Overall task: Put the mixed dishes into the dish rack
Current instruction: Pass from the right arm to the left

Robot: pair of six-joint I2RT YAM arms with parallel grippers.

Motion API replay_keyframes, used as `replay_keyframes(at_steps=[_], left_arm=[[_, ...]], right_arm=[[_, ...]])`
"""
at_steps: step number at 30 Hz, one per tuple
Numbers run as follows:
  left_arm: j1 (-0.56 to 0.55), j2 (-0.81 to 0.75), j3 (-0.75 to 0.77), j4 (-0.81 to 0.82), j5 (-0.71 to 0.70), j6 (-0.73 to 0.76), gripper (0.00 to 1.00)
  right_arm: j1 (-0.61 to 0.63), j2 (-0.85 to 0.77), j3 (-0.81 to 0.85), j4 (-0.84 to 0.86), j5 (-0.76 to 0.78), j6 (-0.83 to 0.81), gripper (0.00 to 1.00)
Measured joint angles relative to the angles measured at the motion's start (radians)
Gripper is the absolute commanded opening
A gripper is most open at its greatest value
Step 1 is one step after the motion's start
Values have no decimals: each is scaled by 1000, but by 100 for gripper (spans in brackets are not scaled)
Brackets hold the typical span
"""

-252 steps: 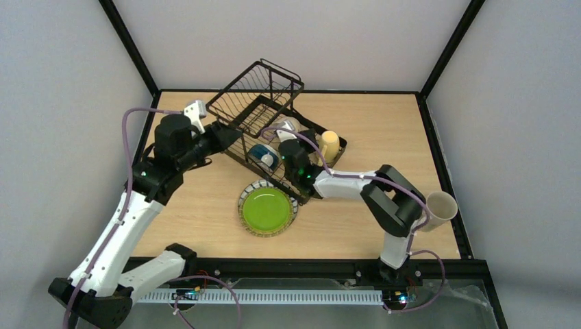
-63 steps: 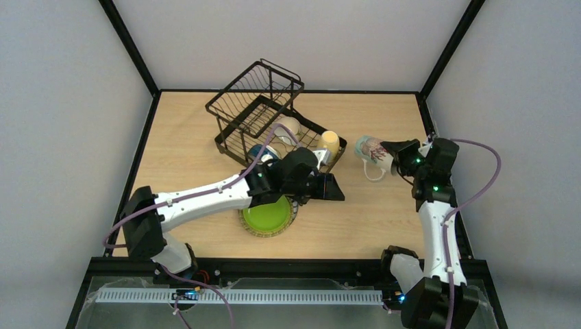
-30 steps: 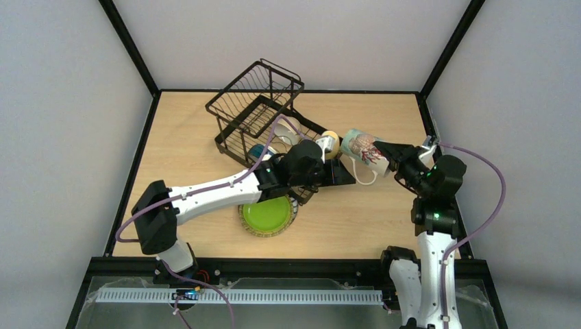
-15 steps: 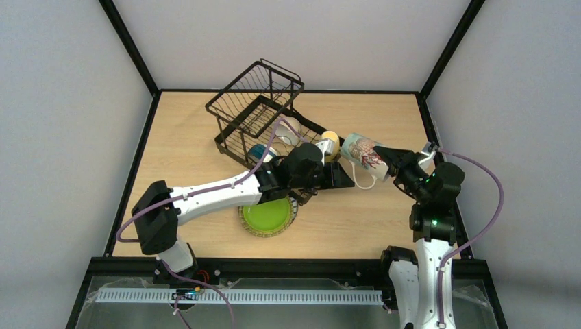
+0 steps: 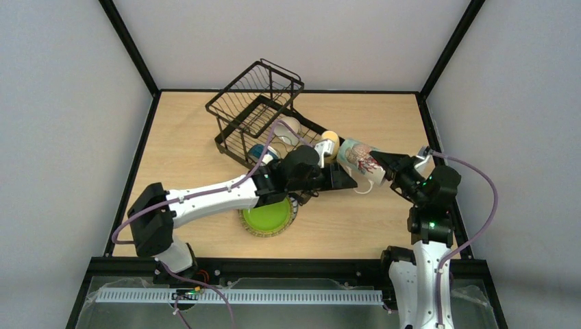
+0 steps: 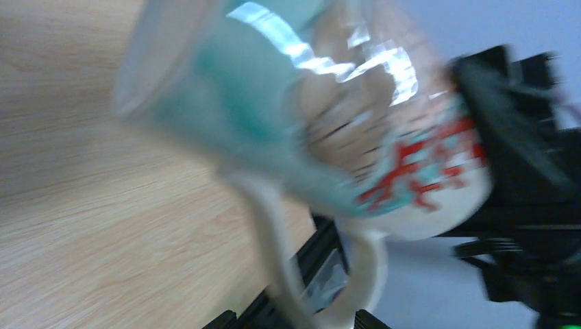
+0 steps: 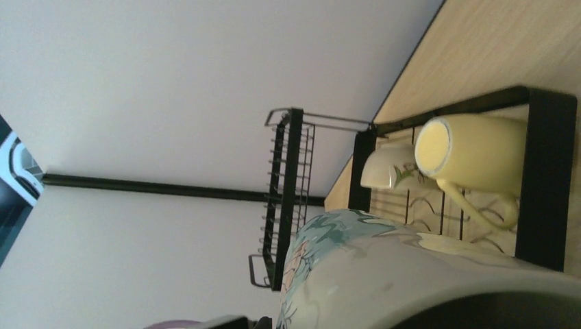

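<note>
My right gripper (image 5: 385, 162) is shut on the rim of the cream mug (image 5: 356, 158), a teal-and-red patterned mug held on its side above the table, handle down. My left gripper (image 5: 340, 180) stands open right beside and under it. In the left wrist view the blurred cream mug (image 6: 329, 130) fills the frame. The dish rack (image 5: 255, 104) sits at the back, its tray holding the yellow mug (image 5: 330, 142), the white bowl (image 5: 288, 127) and the blue-outside bowl (image 5: 259, 152). The green plate (image 5: 267, 214) lies on the table under my left arm.
The right wrist view shows the yellow mug (image 7: 473, 154) and white bowl (image 7: 386, 168) lying in the tray, with the raised basket tier (image 7: 291, 192) behind. The table's black frame edge (image 5: 438, 151) runs close behind my right arm.
The right gripper has carried the cream mug up and across, closer to the open left gripper. The left arm has moved far across and somewhat down.
</note>
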Motion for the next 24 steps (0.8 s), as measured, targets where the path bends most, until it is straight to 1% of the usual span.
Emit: replay_keyframes(at_steps=[3, 7, 18, 24], left_arm=[[-7, -15, 0, 61, 6, -9, 98], [-13, -34, 0, 96, 12, -16, 99], [-15, -37, -10, 120, 12, -20, 99], [-16, -43, -24, 105, -1, -11, 99]], right_arm=[[7, -3, -19, -13, -27, 9, 0], [8, -5, -35, -23, -39, 17, 0], [8, -22, -37, -24, -57, 41, 0], [8, -21, -37, -22, -57, 45, 0]])
